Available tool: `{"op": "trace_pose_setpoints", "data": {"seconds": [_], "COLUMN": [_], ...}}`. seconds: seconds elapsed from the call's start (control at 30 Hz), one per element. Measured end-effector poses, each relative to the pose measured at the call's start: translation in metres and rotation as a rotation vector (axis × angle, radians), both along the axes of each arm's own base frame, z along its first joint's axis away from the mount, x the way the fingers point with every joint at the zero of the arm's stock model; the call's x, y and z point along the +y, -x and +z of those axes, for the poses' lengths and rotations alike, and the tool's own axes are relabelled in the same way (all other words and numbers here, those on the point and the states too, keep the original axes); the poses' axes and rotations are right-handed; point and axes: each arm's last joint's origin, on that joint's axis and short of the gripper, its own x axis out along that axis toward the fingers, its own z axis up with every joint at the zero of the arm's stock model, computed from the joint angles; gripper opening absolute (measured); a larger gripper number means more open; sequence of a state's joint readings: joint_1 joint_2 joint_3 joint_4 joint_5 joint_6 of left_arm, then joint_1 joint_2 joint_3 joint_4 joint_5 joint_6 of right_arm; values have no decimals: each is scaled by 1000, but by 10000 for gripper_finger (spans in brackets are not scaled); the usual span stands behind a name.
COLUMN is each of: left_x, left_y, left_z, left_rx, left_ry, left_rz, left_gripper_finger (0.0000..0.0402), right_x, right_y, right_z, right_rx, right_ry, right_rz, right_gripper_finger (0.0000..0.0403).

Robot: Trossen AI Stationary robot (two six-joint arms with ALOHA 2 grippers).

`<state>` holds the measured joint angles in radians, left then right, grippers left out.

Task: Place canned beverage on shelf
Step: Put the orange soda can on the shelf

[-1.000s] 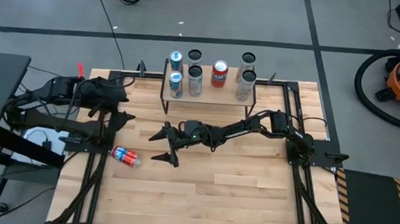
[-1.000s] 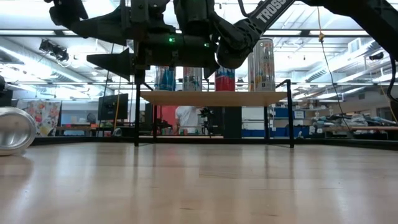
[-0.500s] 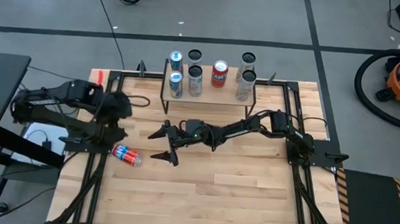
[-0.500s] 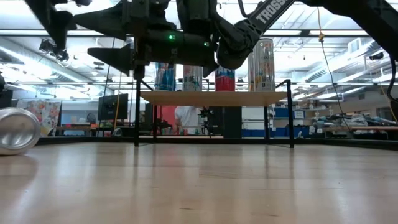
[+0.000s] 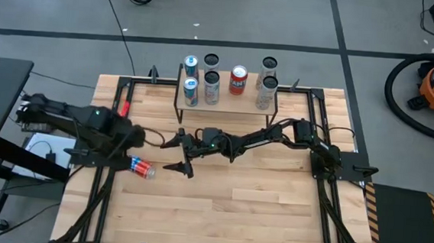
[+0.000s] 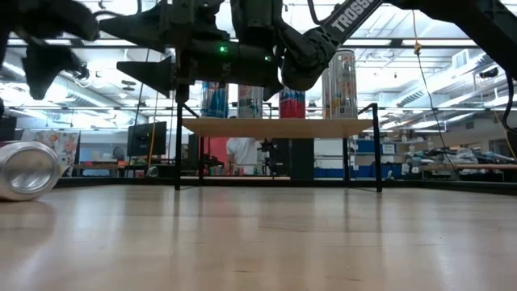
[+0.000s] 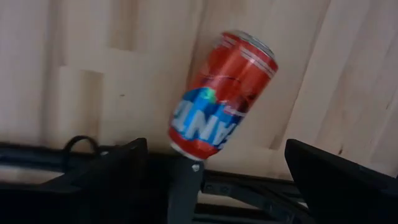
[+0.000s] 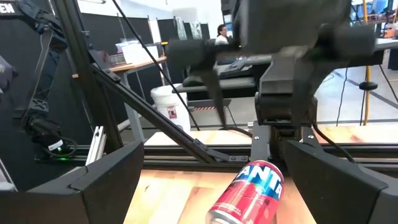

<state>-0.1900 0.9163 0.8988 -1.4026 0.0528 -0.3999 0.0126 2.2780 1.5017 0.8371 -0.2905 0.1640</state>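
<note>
A red and blue can (image 5: 139, 167) lies on its side on the tabletop near the left edge. It also shows in the low view (image 6: 28, 170), the left wrist view (image 7: 224, 93) and the right wrist view (image 8: 249, 193). My left gripper (image 5: 131, 142) hangs open above it, pointing down, with its fingers (image 7: 124, 162) standing apart on either side of the can. My right gripper (image 5: 175, 155) is open and empty just to the can's right, level and pointing at it. The shelf (image 5: 226, 101) stands at the far edge and carries several upright cans.
The shelf's board (image 6: 279, 127) stands on thin black legs, with room beneath it. Black frame rails (image 5: 105, 183) run along the table's left and right edges. Bare wood (image 5: 234, 207) lies in front of the arms.
My left gripper has swung from the far left corner toward the near edge, and now stands over the lying can. The can has rolled a little toward the table's right.
</note>
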Motion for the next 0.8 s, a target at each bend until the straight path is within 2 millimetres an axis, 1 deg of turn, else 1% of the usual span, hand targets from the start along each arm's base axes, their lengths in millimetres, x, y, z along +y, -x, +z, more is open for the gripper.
{"op": "trace_pose_setpoints", "data": {"seconds": [0.1,0.17,0.2,0.3,0.43,0.5,0.57,0.63,0.7,0.8], "left_x": [-6,-10,-11,-14,-16,-19,-22,-24,-26,-27], "left_y": [-1,-1,0,-4,-6,-11,-18,-23,-26,-31], "left_z": [-17,-28,-29,-26,-26,-27,-27,-29,-33,-38], "left_rx": [12,33,37,-11,-31,-62,-100,-103,-71,-25], "left_ry": [30,40,38,49,50,59,70,73,74,79], "left_rz": [-38,-46,-52,-60,-54,-60,-65,-64,-20,118], "left_gripper_finger": [392,392,391,391,391,391,391,391,391,391], "right_x": [-3,-6,-7,-8,-8,-7,-6,-3,-1,0], "right_y": [1,3,4,7,12,15,17,19,22,26], "right_z": [4,12,17,29,42,49,52,53,56,61], "right_rx": [3,-9,-14,-18,19,32,57,93,113,132], "right_ry": [1,4,5,8,28,46,66,92,120,141], "right_rz": [15,51,68,109,121,125,128,136,144,148], "right_gripper_finger": [398,398,398,398,398,398,398,398,398,398]}}
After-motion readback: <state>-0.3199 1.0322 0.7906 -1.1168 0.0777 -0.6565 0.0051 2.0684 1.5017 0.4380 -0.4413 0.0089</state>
